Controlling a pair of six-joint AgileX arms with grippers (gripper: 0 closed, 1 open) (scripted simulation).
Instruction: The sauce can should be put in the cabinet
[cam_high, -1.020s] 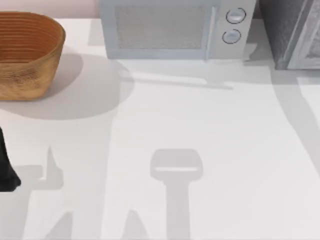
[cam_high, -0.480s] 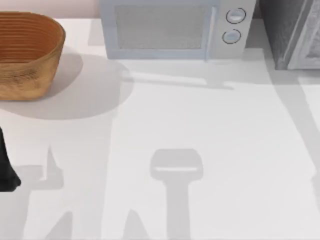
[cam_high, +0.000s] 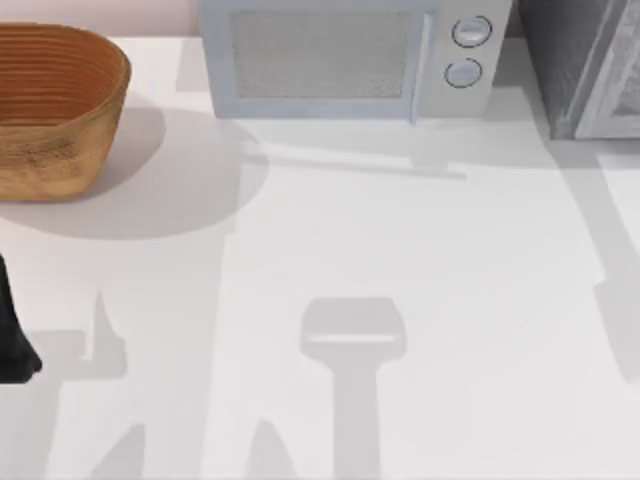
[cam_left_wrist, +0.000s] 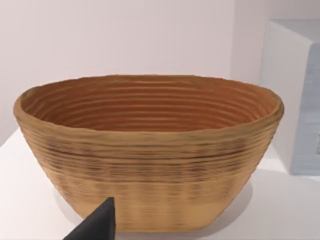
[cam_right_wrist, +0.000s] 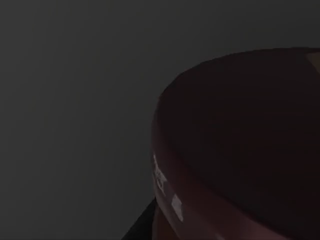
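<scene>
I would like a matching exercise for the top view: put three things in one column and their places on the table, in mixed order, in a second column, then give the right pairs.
Things:
1. basket
2. microwave
3. cabinet

Places in the top view:
A. far right corner of the table
B. far left part of the table
C. far edge, near the middle

Right pairs: 1-B, 2-C, 3-A.

The left arm is parked at the table's left edge.
</scene>
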